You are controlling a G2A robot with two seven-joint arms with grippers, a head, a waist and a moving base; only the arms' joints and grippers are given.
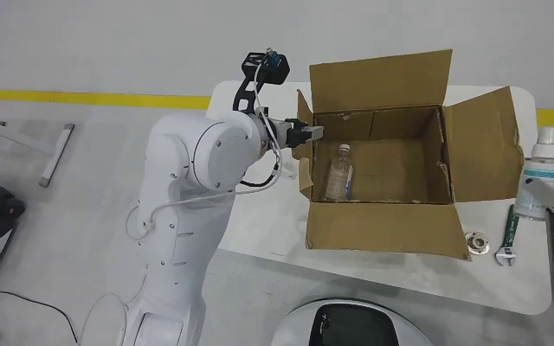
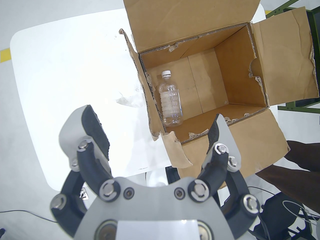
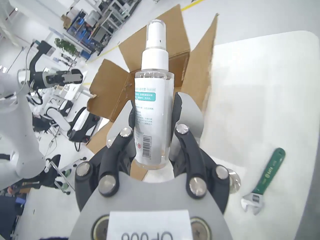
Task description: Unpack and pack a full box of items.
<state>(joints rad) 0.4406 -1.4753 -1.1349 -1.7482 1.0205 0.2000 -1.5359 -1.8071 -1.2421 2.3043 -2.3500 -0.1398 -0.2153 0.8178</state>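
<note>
Right pincer: the right pincer is closed narrow on a spray bottle. Its pads press both sides of the lower body, and the pump head points away from the wrist.
Left pincer: the left pincer is spread wide with nothing between the pads. It hangs just outside the box's short wall, above the worktop.
Box: a cardboard box stands on the worktop with its flaps folded outward and its edges torn.
Box contents: one clear water bottle with a white cap lies on its side on the box floor, along the wall nearest the left pincer.
Worktop: the white worktop has rounded corners. A green-handled wrench lies beside the box on the right arm's side — a small metal disc sits just beside it.
Room: the grey floor carries a yellow line beyond the worktop, and shelving stands far behind.
</note>
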